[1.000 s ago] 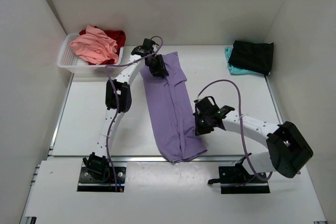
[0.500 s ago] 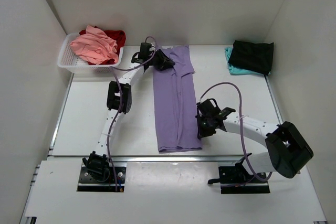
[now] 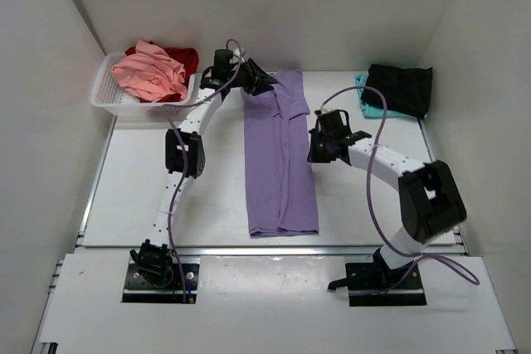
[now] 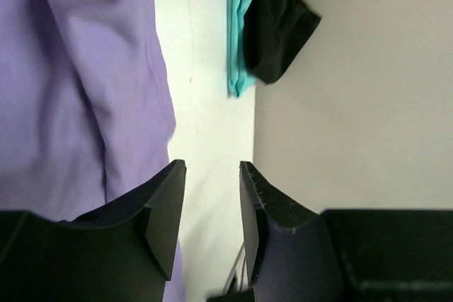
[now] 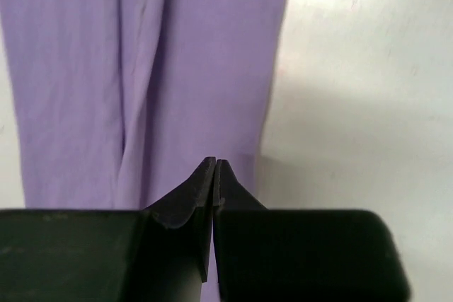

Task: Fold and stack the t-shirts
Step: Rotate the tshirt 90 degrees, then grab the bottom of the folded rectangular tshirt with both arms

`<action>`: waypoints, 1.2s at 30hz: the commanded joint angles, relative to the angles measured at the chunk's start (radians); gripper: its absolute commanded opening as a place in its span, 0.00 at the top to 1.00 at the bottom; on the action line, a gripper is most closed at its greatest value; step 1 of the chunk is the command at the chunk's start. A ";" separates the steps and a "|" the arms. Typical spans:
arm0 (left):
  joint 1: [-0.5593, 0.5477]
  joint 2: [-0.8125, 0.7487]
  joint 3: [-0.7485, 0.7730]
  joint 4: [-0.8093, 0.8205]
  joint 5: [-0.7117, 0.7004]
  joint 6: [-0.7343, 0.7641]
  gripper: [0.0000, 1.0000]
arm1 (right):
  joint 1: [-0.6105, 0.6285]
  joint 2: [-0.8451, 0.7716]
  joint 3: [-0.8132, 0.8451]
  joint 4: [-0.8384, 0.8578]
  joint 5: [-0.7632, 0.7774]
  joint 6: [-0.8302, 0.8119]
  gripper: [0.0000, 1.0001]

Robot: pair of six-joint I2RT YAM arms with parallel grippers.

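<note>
The lavender-purple t-shirt (image 3: 280, 155) lies flat as a long narrow strip down the middle of the table. It also shows in the left wrist view (image 4: 78, 83) and the right wrist view (image 5: 141, 54). My left gripper (image 3: 264, 82) is at the shirt's far left corner; in its wrist view (image 4: 211, 167) the jaws stand open and empty. My right gripper (image 3: 317, 151) is at the shirt's right edge, about halfway along. In its wrist view (image 5: 214, 164) the jaws are shut with nothing between them, over the shirt's edge.
A white mesh basket (image 3: 108, 99) at the far left holds a salmon-pink shirt (image 3: 149, 72) and a red shirt (image 3: 187, 57). A folded black shirt (image 3: 402, 89) lies on a teal one (image 3: 369, 105) at the far right corner, also in the left wrist view (image 4: 279, 19).
The purple shirt went from slanted and rumpled to a straight strip. My left gripper moved farther back. My right gripper moved from the shirt's near right part to its middle right edge.
</note>
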 commanded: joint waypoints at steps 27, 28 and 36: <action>0.206 -1.231 -1.314 -0.344 0.008 0.417 0.50 | 0.142 0.368 0.451 -0.005 -0.204 -0.082 0.99; 0.203 -1.262 -1.415 -0.334 0.018 0.415 0.50 | 0.141 0.326 0.410 -0.019 -0.179 -0.089 1.00; -0.145 -1.548 -1.833 -0.323 -0.088 0.435 0.43 | 0.069 -0.083 0.124 -0.149 -0.034 -0.048 0.75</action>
